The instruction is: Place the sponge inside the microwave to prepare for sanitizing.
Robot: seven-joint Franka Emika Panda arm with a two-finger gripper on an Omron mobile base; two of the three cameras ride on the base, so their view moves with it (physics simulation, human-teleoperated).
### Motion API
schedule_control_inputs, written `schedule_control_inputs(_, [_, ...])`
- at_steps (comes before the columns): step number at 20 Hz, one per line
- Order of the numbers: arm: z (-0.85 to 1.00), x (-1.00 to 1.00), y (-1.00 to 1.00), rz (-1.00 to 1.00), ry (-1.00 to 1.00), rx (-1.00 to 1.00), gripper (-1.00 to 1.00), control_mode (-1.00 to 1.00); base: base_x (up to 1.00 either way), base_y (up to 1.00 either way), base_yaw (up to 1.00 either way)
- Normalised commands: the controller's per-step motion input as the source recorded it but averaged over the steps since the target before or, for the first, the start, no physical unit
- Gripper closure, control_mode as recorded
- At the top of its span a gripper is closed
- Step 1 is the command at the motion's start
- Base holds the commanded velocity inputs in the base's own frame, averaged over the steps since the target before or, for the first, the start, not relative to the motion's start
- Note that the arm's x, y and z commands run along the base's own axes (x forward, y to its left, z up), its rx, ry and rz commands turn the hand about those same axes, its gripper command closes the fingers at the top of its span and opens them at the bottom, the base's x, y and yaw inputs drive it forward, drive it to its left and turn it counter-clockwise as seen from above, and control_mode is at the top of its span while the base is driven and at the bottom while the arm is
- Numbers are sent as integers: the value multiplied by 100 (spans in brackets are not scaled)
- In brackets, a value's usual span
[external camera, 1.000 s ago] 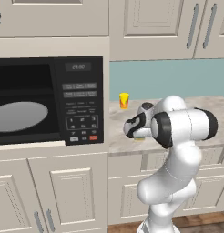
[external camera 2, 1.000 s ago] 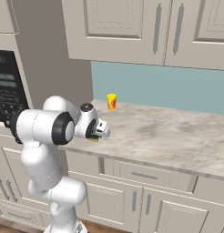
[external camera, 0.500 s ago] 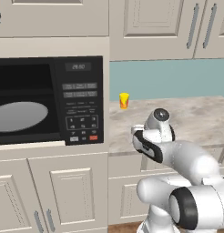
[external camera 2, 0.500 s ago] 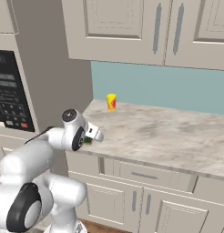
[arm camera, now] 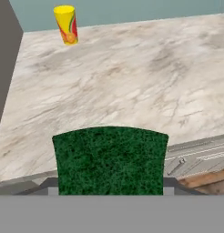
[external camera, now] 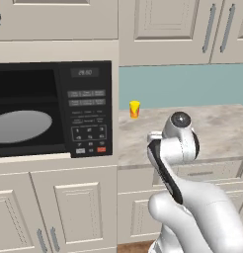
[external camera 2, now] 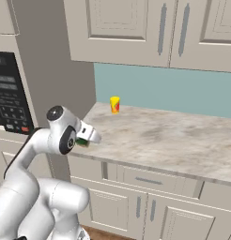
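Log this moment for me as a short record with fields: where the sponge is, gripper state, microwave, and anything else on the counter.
sponge: green face showing, held between the gripper's fingers, above the counter's front edge
gripper: shut on the sponge, out in front of the counter
microwave: to the left, turntable visible and bare
other item: yellow cup upright near the backsplash
task status: sponge not yet in the microwave

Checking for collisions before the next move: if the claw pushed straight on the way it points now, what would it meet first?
Probably the marble counter: the claw, shut on the green sponge, looks down across it. The yellow cup stands far off to one side. Depth is unclear.
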Motion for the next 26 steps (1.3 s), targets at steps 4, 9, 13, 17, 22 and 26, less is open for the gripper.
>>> schedule_control_inputs(4, [63, -10, 2, 23, 35, -4, 100, -100, 0, 0, 0])
schedule_control_inputs(9, [84, -62, 7, 9, 33, 0, 100, -100, 0, 0, 0])
schedule_control_inputs(13, [56, -96, 9, 0, 10, -6, 100, -100, 0, 0, 0])
schedule_control_inputs(17, [31, -100, 6, 0, 3, -4, 100, -100, 0, 0, 0])
schedule_control_inputs(22, [-19, -37, -16, -7, 6, 1, 100, -100, 0, 0, 0])
schedule_control_inputs(26, [-26, -5, -18, -7, 17, 3, 100, -100, 0, 0, 0])
